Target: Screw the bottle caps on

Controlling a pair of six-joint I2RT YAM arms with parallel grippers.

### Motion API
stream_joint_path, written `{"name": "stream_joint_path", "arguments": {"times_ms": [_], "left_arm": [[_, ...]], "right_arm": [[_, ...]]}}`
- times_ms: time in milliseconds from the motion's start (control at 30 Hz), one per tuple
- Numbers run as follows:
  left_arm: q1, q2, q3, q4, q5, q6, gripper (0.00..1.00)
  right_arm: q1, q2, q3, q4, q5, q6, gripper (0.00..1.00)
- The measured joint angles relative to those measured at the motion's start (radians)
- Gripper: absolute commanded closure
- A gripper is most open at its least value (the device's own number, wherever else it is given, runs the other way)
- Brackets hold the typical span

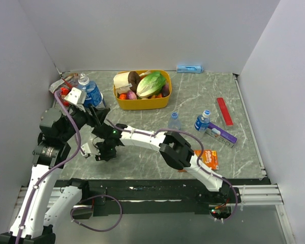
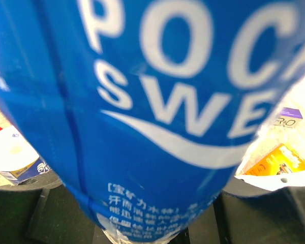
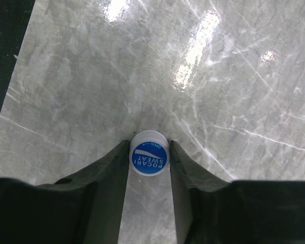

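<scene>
1. Looking over the table (image 1: 234, 152) first: my two arms cover much of its near left part.
2. One basket (image 1: 142, 104) stands at the far middle, heaped with greens and other produce that I cannot sort out from above.
3. I count three bottles upright. The held bottle (image 1: 93, 94) is at the far left, and my left gripper (image 1: 86, 104) is closed tight around it. In the left wrist view its blue label fills nearly everything and hides my own fingers. I cannot tell whether its neck carries a cap.
4. The middle bottle (image 1: 174, 122) stands free right of centre, pale and hard to make out. The right bottle (image 1: 203, 122) stands near it, with a blue top.
5. One pale blue thing (image 1: 189, 68) lies at the far wall, too small to name.
6. One purple box (image 1: 222, 135) lies just beside the right bottle, and one red strip (image 1: 224, 111) lies beyond it. One orange packet (image 1: 209, 159) is partly under my right arm.
7. One loose cap (image 3: 149, 159) lies flat on the table, near left. My right gripper (image 3: 149, 147) straddles it, with both fingers (image 3: 109, 173) pressed against its sides. From above, the gripper hides the cap.
</scene>
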Motion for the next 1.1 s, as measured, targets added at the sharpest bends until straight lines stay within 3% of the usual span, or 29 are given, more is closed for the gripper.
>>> {"name": "stream_joint_path", "arguments": {"times_ms": [267, 533, 633, 800, 933, 1100], "left_arm": [[0.000, 0.026, 0.000, 0.031, 0.001, 0.001, 0.99], [0.000, 0.235, 0.134, 0.171, 0.001, 0.003, 0.99], [0.001, 0.323, 0.174, 0.232, -0.003, 0.003, 0.99], [0.002, 0.410, 0.180, 0.255, 0.055, 0.053, 0.99], [-0.026, 0.443, 0.118, 0.230, 0.138, 0.172, 0.99], [-0.199, 0.396, -0.110, 0.183, 0.173, 0.357, 0.99]], "right_arm": [[0.000, -0.073, -0.130, 0.068, 0.005, -0.002, 0.68], [-0.072, -0.426, -0.607, 0.072, -0.026, 0.041, 0.71], [-0.153, -0.584, -0.692, 0.037, -0.058, 0.063, 0.72], [-0.320, -0.877, -0.703, -0.059, -0.122, 0.061, 0.71], [-0.384, -1.088, -0.646, -0.158, -0.157, 0.032, 0.70], [-0.409, -1.259, -0.560, -0.228, -0.163, -0.012, 0.69]]}}
